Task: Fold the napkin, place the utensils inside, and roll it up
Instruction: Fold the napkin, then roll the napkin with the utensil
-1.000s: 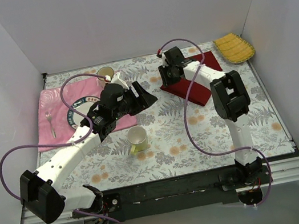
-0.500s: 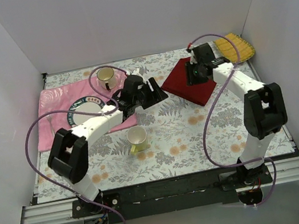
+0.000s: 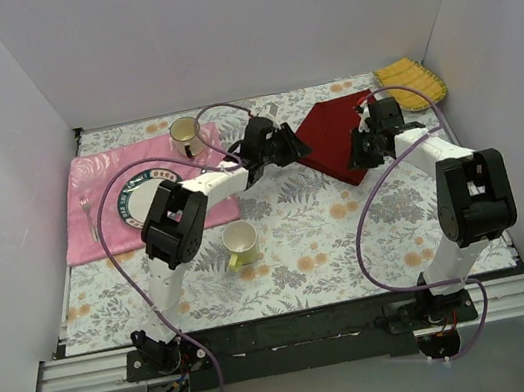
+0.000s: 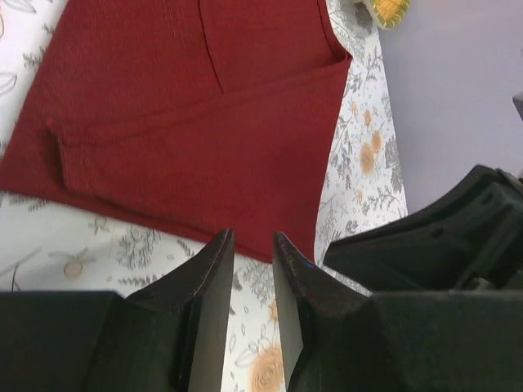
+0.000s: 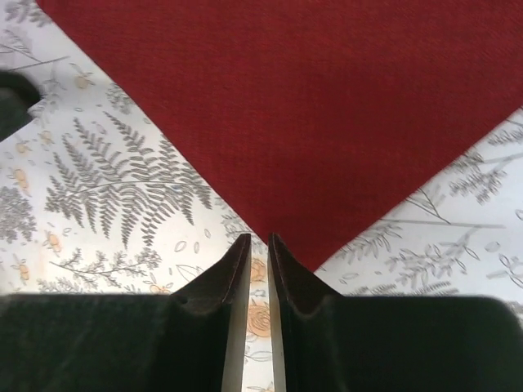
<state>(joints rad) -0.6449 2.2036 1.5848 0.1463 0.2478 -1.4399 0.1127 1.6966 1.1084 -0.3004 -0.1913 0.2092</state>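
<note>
left hand (image 4: 252, 260): swung over from the middle of the floral-patterned bench (image 3: 302, 250) to the left corner of the plain dark red soft cloth napkin (image 4: 188, 122); fingers drawn in to a slim gap with bench pattern showing through, nothing held.
right hand (image 5: 258, 245): gone from the napkin's far left side round to its near right edge; fingers almost together, tips right at a corner of the cloth; cannot tell whether any cloth is caught.
napkin: flat as a diamond at the far right of the bench, between the two hands; no longer covered by the right arm; one layer laid over another, its edge plain in the left wrist view.
utensils: only a slim silver fork (image 3: 90, 214) made out, lying on the pale pink patterned cloth (image 3: 97, 179) at the far left, beside the round white plate (image 3: 127, 194) with a dark rim; well apart from the napkin; no knife found.
meaning for the task: hands closing at two corners at once, probably to fold again or pull the cloth straight; folding seems partway, utensils not yet brought over, rolling not begun.
watch for: a pinch landing short of the edge and closing on nothing, likeliest on the left.
</note>
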